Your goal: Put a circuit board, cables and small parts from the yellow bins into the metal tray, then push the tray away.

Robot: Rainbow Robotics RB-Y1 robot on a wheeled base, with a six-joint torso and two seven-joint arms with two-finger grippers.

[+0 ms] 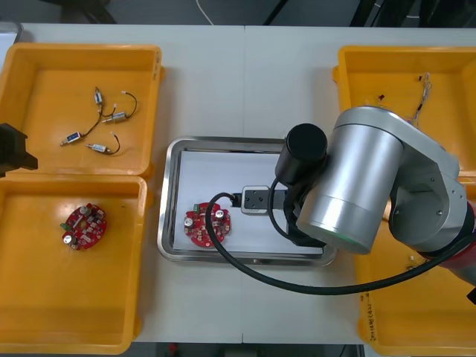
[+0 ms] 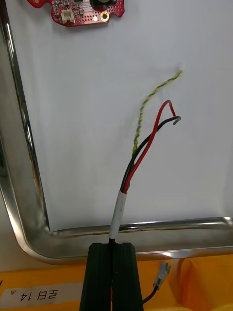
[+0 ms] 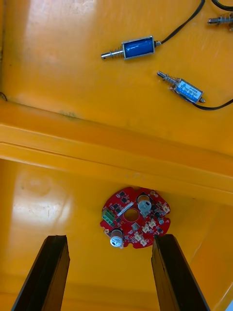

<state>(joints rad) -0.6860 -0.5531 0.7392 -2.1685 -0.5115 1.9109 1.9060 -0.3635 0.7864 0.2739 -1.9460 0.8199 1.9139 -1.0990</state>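
Observation:
The metal tray point(image 1: 172, 195) is white inside and holds a round red circuit board point(image 1: 208, 224). My right gripper point(image 2: 113, 249) is shut on a cable point(image 2: 141, 146) of red, black and twisted yellow-green wires with a white sleeve. The cable's free end hangs over the tray's white floor, near the tray's corner rim point(image 2: 29, 160). The tray's board point(image 2: 77, 9) lies beyond the wire tips. My left gripper point(image 3: 111, 272) is open above the rim between the two left bins, with a second red circuit board point(image 3: 136, 217) in the near left bin point(image 1: 44, 297).
The far left bin point(image 1: 44, 67) holds several small metal parts point(image 3: 131, 48) with black leads. My right arm point(image 1: 372, 186) covers the tray's right side. Thin cables point(image 1: 424, 89) lie in the far right bin point(image 1: 372, 67). A cable's plug end shows over the bin by my right gripper.

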